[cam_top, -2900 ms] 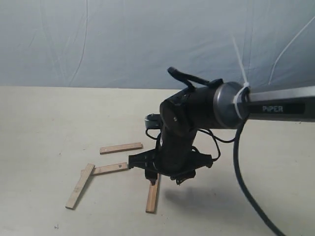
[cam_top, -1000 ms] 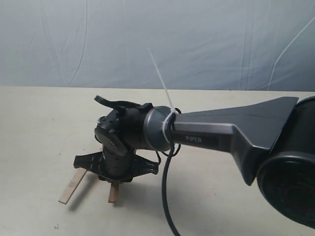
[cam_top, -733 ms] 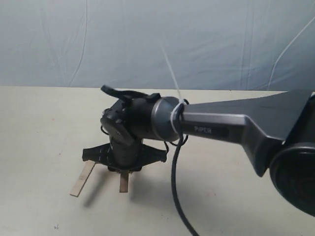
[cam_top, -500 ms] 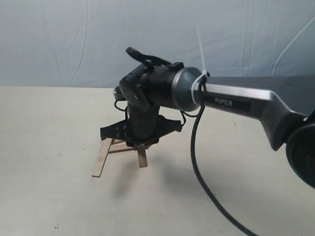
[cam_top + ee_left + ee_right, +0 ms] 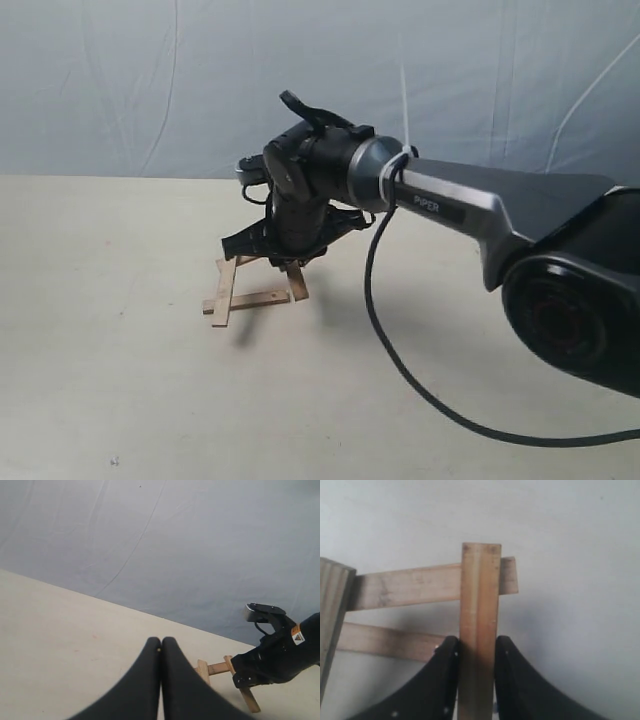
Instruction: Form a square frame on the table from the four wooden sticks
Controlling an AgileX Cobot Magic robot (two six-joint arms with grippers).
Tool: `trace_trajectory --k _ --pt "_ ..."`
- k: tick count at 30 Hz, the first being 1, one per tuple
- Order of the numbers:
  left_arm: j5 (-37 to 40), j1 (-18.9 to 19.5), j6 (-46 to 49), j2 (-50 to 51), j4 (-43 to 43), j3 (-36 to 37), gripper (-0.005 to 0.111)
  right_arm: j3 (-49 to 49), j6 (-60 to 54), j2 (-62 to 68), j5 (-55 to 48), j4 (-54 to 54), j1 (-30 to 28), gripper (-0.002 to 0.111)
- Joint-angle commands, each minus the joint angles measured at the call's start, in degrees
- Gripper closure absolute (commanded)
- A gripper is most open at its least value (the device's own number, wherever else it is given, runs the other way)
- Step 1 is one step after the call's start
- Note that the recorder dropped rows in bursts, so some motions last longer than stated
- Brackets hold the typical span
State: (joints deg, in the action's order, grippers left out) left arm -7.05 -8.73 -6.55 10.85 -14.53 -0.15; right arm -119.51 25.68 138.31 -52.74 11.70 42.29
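On the table (image 5: 120, 380), the four wooden sticks lie crossed as a rough square frame (image 5: 252, 285). My right gripper (image 5: 290, 265) reaches across from the right and is shut on one wooden stick (image 5: 480, 600). That stick lies over two cross sticks (image 5: 415, 586) (image 5: 385, 641). The fourth stick (image 5: 332, 605) crosses their other ends. Off to one side, my left gripper (image 5: 161, 641) hangs shut and empty, with the sticks (image 5: 218, 668) and the right gripper (image 5: 275, 655) seen beyond it.
A wrinkled blue-grey backdrop sheet (image 5: 150, 90) stands behind the table. The right arm's black cable (image 5: 400, 370) trails over the table on the right. Bare beige surface surrounds the sticks.
My right gripper, now shut on its stick, has moved back and a little to the left. The sticks under it now lie farther back, crossed as a square outline.
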Motion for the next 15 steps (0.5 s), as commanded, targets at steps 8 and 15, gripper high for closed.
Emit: trace_trajectory --k 8,15 --pt "-0.5 0.1 -0.3 -0.3 -0.4 0.2 0.107 -13.0 -0.2 8.8 -2.3 1.9 -0.2 0.109" --pt "-0.5 0.1 -0.5 -0.3 -0.4 0.2 0.107 -14.3 -0.2 9.3 -1.4 1.5 -0.2 0.109"
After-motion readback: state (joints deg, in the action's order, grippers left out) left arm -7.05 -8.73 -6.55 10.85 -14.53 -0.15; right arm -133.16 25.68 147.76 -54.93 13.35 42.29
